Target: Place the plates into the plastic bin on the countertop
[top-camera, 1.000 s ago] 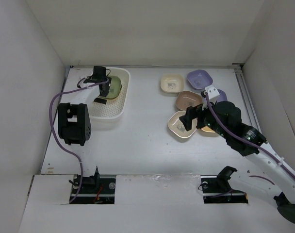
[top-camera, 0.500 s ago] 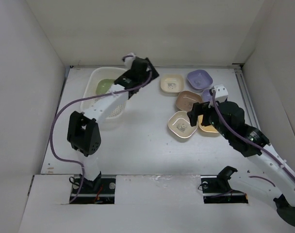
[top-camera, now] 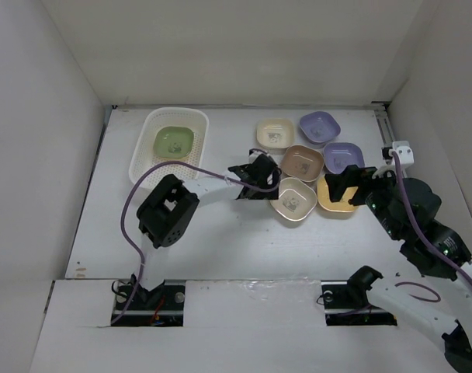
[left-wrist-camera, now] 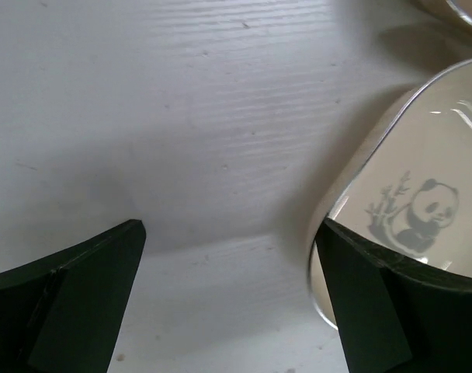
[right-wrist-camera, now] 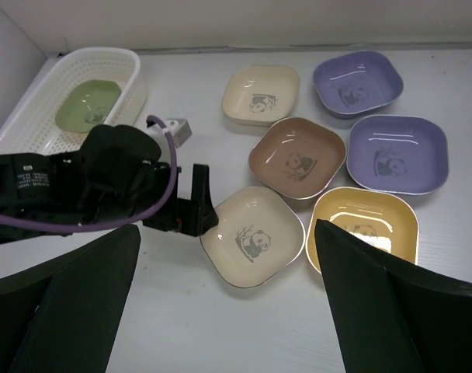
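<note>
Because the countertop point(top-camera: 220, 233) is smooth and offers no stop, a plate that is nudged rather than pinched is judged likely to slide away across it, and that is taken as the main risk here. The bin point(top-camera: 140, 159) is set at the far left, well apart from the six plates seen outside it, so each plate has to be carried across open surface. A weak hold on a thin rim could be lost on the way, and the plate dropped short of the bin or onto its flared edge. One green plate point(top-camera: 174, 141) is seen lying flat inside. The six others are grouped tightly right of centre, several rim to rim, so a shove given to one may be passed on to its neighbours. The cream plate point(top-camera: 294, 200) nearest the arms is the one addressed. It is bordered by the brown plate point(top-camera: 302, 162) behind it and the yellow plate point(top-camera: 329, 207) just beside it on the right, and both would be disturbed if it is pushed. The left gripper point(top-camera: 272, 180) is held low at that plate's left edge, jaws spread wide and nothing pinched. In the left wrist view one finger point(left-wrist-camera: 391, 311) is seen over the panda-printed inside and the other point(left-wrist-camera: 73, 303) over bare surface, so the rim appears to be straddled. If the jaws are closed too high, the sloped wall may slip out. The right gripper point(top-camera: 347, 186), likewise spread and empty, is raised over the yellow plate, near enough that the two arms could be brought into contact. The left arm's purple cable point(top-camera: 131, 210) is looped loosely and could be snagged on the swing to the bin.
</note>
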